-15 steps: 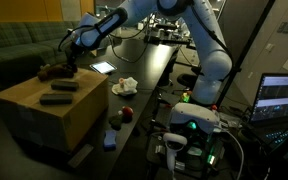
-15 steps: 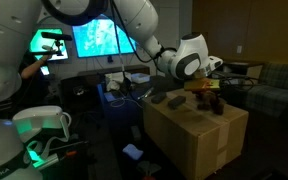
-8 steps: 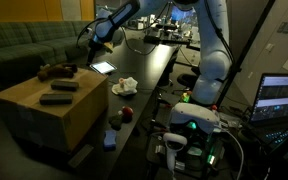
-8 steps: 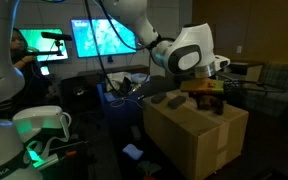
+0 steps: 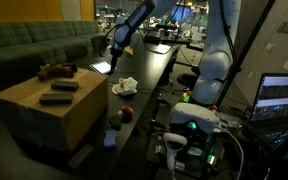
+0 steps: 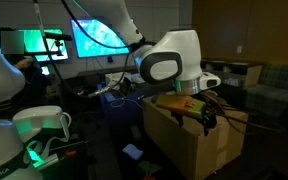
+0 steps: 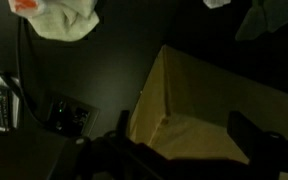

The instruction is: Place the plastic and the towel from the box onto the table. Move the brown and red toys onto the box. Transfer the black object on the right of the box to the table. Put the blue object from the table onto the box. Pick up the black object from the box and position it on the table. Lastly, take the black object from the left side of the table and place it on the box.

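The tan box [image 5: 44,112] stands on the dark table [image 5: 156,68]. A brown toy [image 5: 56,71] lies on the box's far edge, with two flat black objects [image 5: 64,86] in front of it. The red toy [image 5: 127,113] rests on the table near a crumpled white towel [image 5: 124,87]. A pale-blue object [image 5: 109,139] lies further forward. My gripper [image 5: 114,46] hangs open and empty near a corner of the box. In the wrist view the gripper [image 7: 184,135] frames a box corner [image 7: 199,105], with the towel [image 7: 64,18] at the top left.
A green sofa [image 5: 24,45] stands behind the box. A lit phone or tablet [image 5: 102,68] lies on the table near the box. A laptop [image 5: 282,98] and the robot's base [image 5: 199,115] sit at the right. Monitors [image 6: 99,38] glow behind the arm.
The gripper opened wider near the brown toy on the box, then swung away towards the table. The brown toy stays on the box.
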Motion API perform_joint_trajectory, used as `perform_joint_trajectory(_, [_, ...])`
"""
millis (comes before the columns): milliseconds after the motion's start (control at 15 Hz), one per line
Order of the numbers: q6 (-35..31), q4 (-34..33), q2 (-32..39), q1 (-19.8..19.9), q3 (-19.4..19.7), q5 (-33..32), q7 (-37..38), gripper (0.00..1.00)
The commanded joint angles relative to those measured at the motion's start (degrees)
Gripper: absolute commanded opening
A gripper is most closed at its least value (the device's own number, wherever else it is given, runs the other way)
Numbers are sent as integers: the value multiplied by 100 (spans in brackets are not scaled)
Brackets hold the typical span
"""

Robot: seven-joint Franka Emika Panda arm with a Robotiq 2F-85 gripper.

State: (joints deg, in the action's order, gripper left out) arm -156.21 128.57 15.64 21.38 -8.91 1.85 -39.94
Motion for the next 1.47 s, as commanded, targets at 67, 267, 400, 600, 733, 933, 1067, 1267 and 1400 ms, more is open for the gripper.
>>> perform_joint_trajectory(67, [-117,1047,-522,-377,454,78,102,100])
perform_joint_trajectory(267, [-563,1493,-353,-641,684,-101,446,100])
perform_joint_trajectory(400, [-1119,1720,-92,-728,658,19,592,100])
perform_joint_trajectory(600, [-2151,1924,386,-820,576,-93,1052,100])
perform_joint_trajectory(733, [-2886,1944,822,-1068,727,-369,1570,100])
perform_joint_trajectory(933, [-3496,1819,1454,-1624,1155,-586,2093,100])
perform_joint_trajectory(1067, [-3707,1728,1819,-1955,1418,-549,2314,100])
perform_joint_trajectory(1267, [-3819,1546,2328,-2227,1592,-480,2559,100])
perform_joint_trajectory(1400, [-3834,1430,2559,-2260,1584,-488,2692,100])
